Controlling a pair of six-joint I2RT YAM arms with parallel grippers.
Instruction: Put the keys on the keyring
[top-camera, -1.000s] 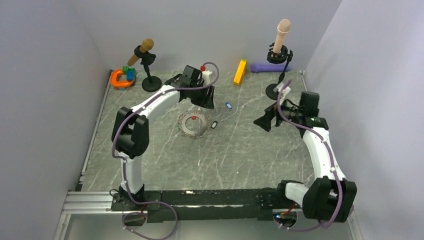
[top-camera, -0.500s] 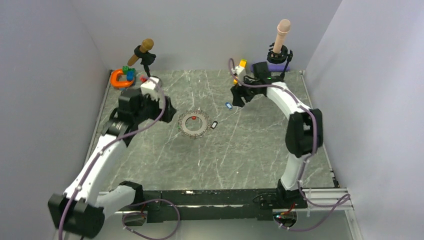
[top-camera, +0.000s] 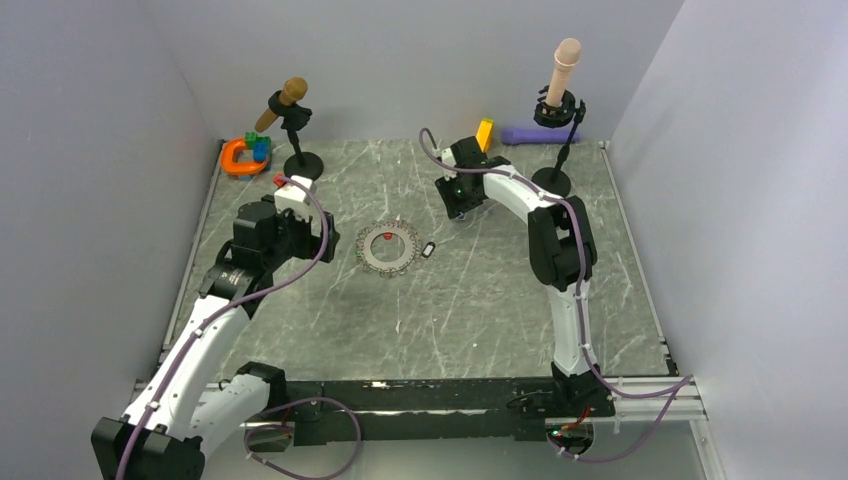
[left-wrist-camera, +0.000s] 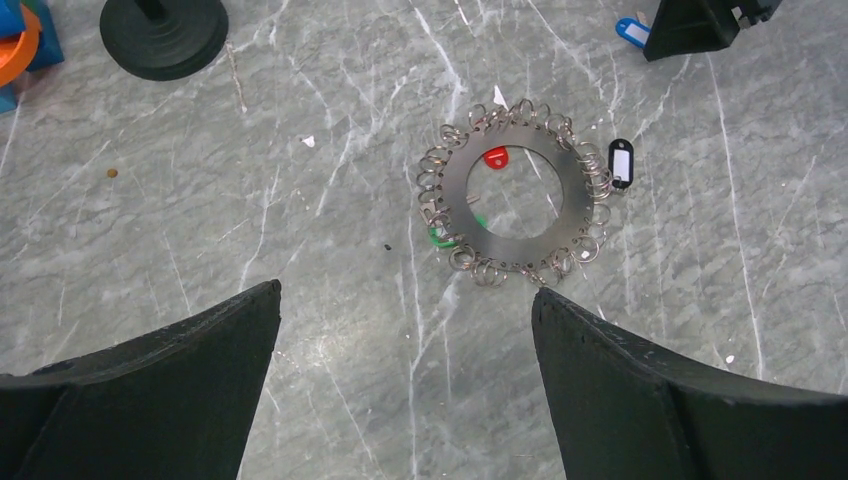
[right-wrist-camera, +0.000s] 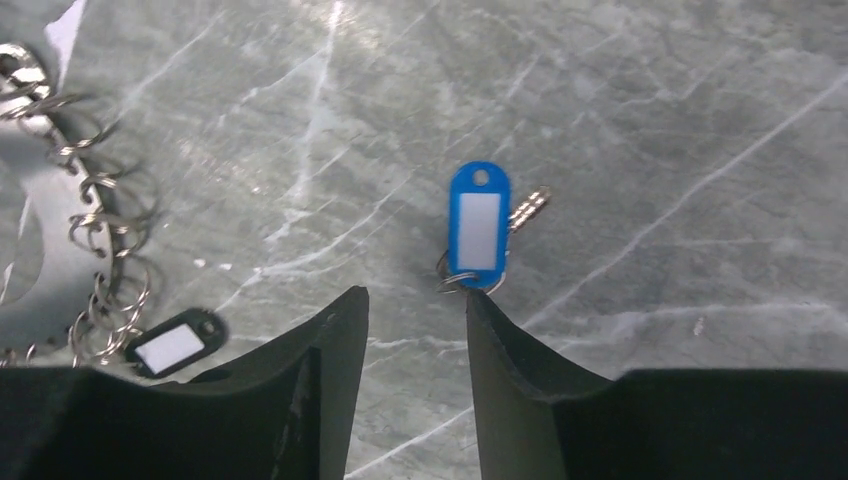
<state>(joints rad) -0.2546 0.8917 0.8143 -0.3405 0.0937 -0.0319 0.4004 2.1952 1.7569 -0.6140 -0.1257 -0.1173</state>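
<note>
With left fingers (left-wrist-camera: 660, 400) spread wide over the tabletop (left-wrist-camera: 200, 230) and the keyring (left-wrist-camera: 510, 250) flat mid-tabletop (black key (left-wrist-camera: 620, 163) at its rim), advance the narrowed, empty right fingers (right-wrist-camera: 520, 400) before pinching the blue key (right-wrist-camera: 478, 228) just beyond their tips.

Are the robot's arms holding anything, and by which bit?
Nothing is held. The left end effector gapes open, clear of the keyring. The tips of the right end effector sit right beside the blue key, with nothing between them.
</note>
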